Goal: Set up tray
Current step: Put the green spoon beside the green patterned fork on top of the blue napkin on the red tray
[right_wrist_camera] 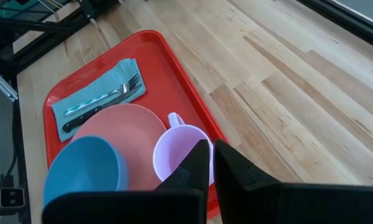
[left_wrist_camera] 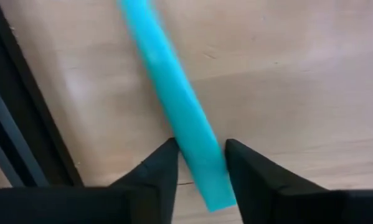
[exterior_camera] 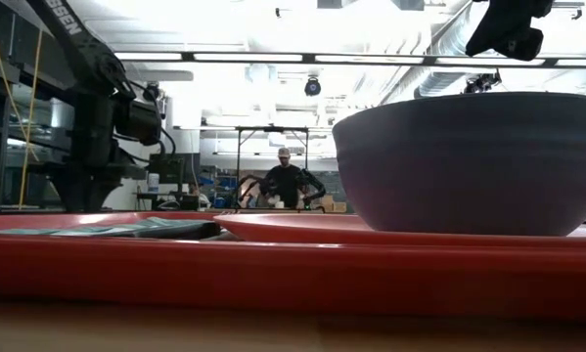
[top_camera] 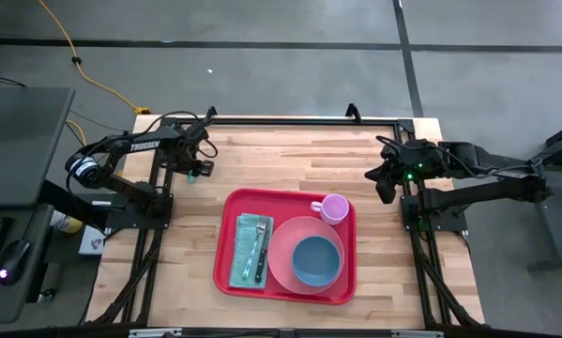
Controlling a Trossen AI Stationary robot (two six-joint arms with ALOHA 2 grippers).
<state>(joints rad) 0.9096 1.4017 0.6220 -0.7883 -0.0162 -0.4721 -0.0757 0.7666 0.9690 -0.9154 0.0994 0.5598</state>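
Left claw (left_wrist_camera: 198, 163) sat upper left on the wooden worktop (top_camera: 290, 160), fingers half-closed astride a slim teal plastic stick (left_wrist_camera: 174, 106); best squeezed centered, then lifted straight toward the red rectangular plastic tray (top_camera: 226, 246).

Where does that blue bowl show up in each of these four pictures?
High view: blue bowl on the pink plate, lower centre.
Low view: the big dark bowl filling the right half.
Left wrist view: not in it.
Right wrist view: bottom left corner, beside the lilac mug.
Shared landmark: the red tray.
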